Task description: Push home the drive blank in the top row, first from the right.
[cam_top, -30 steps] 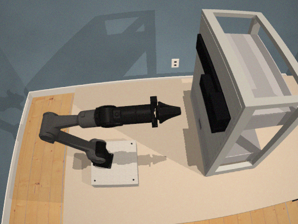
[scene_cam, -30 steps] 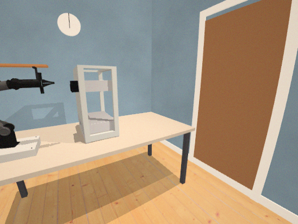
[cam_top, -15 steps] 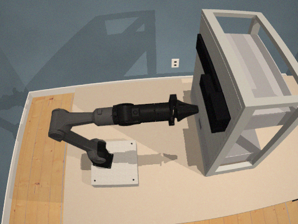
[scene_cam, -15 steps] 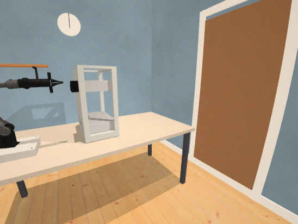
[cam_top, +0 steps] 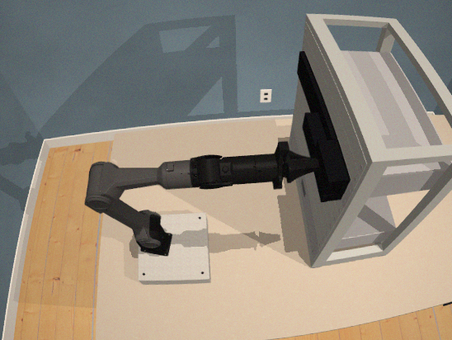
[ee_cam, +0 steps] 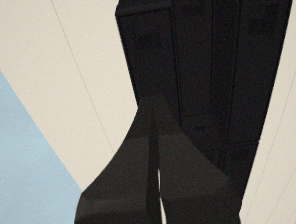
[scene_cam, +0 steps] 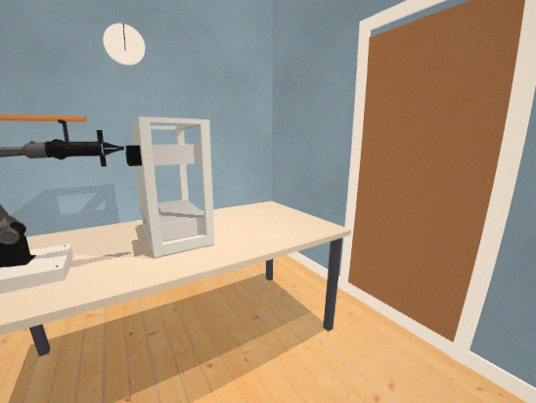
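Note:
The white open-frame rack [cam_top: 373, 158] [scene_cam: 205, 161] stands on the table, its front facing the arm. The black drive blanks [cam_top: 317, 96] fill the chassis front; some stand out as dark blocks [cam_top: 335, 173] [scene_cam: 133, 156] [ee_cam: 150, 55]. My gripper [cam_top: 317, 163] [scene_cam: 121, 148] [ee_cam: 155, 109] is shut and empty, with the arm stretched level towards the front. Its pointed tip is at the face of a blank that stands out near the right end of the front. I cannot tell whether it touches or which row it is in.
The arm's base sits on a white plate [cam_top: 181, 264] [scene_cam: 41, 266] on the beige table [cam_top: 247, 297] [scene_cam: 254, 235]. The table's edge runs behind the rack. A wall and a framed brown panel [scene_cam: 435, 171] stand to the right.

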`<state>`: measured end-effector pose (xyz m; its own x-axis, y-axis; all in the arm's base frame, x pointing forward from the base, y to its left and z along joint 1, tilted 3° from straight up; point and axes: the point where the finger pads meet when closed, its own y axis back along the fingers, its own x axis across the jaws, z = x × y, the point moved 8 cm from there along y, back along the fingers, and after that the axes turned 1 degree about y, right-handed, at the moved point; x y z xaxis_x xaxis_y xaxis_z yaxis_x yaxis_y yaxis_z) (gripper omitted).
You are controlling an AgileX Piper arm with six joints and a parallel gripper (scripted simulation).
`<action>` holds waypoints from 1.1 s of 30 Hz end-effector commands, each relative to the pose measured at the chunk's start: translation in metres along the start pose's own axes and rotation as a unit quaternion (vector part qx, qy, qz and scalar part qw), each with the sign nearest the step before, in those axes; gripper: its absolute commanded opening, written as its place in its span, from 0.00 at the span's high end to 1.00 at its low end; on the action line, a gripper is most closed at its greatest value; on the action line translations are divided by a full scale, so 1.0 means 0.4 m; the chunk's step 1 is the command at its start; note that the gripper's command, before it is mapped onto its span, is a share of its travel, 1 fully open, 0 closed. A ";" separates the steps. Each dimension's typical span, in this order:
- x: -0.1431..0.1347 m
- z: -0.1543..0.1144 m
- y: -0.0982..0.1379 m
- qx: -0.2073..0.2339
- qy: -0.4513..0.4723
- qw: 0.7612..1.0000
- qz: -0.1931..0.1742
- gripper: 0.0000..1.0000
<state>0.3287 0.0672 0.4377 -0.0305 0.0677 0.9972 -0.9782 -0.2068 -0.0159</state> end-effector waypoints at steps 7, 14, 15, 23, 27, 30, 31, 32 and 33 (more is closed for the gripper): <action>0.001 0.001 -0.002 0.003 0.000 1.000 0.002 1.00; 0.001 0.001 -0.002 0.003 0.000 1.000 0.002 1.00; 0.001 0.000 -0.002 0.003 0.000 1.000 0.002 1.00; -0.005 -0.001 -0.007 0.003 0.000 1.000 0.002 1.00; -0.005 -0.001 -0.007 0.003 0.000 1.000 0.002 1.00; -0.005 -0.001 -0.007 0.003 0.000 1.000 0.002 1.00; -0.005 -0.001 -0.007 0.003 0.000 1.000 0.002 1.00; -0.005 -0.001 -0.007 0.003 0.000 1.000 0.002 1.00; -0.005 -0.001 -0.007 0.003 0.000 1.000 0.002 1.00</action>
<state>0.3303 0.0680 0.4373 -0.0351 0.0668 0.9971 -0.9781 -0.2069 -0.0206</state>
